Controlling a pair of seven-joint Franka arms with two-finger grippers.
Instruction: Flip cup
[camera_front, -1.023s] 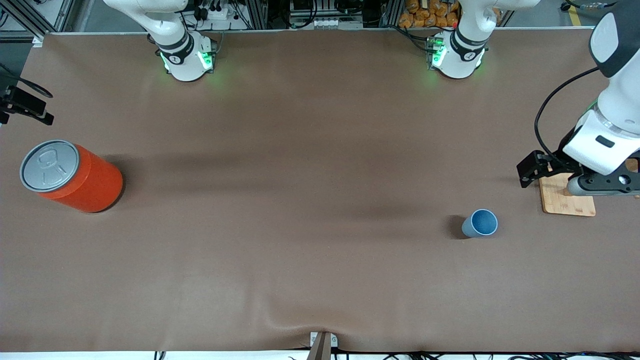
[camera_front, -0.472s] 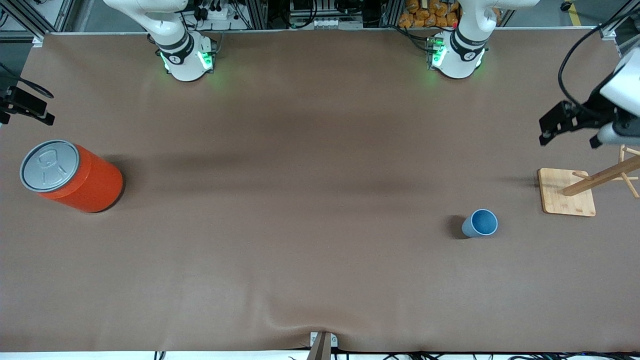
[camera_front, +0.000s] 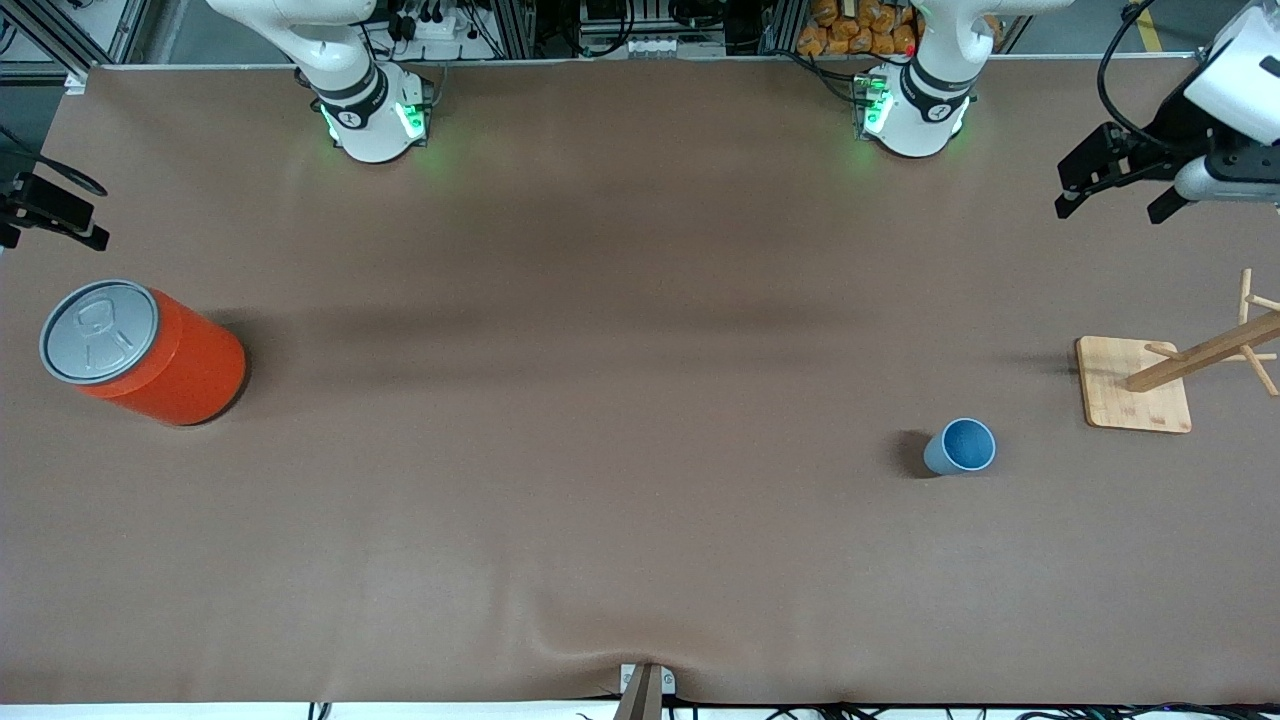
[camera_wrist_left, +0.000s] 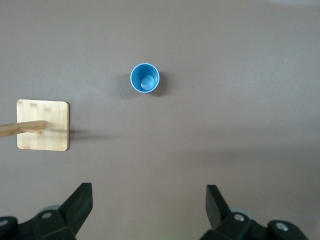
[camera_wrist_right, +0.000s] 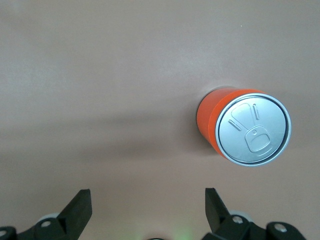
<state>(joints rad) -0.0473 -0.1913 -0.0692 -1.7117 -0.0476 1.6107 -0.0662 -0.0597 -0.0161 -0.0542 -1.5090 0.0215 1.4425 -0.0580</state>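
Observation:
The small light-blue cup (camera_front: 960, 446) stands upright on the brown table, its darker blue inside facing up, toward the left arm's end. From above it also shows in the left wrist view, where the cup (camera_wrist_left: 145, 78) has bare table all round it. My left gripper (camera_front: 1112, 190) hangs open and empty over the table's end near the bases' edge, well apart from the cup; its fingers (camera_wrist_left: 80, 202) stand wide. My right gripper (camera_wrist_right: 149, 202) is open and empty, high over the table beside the orange can.
A wooden stand (camera_front: 1135, 385) with an upright peg post sits on a square base (camera_wrist_left: 42, 125) beside the cup, at the left arm's end. A large orange can (camera_front: 150, 350) with a grey pull-tab lid (camera_wrist_right: 252, 129) stands at the right arm's end.
My left gripper has moved from over the wooden stand's base toward the bases' edge of the table, uncovering the stand. The cup and can have not moved.

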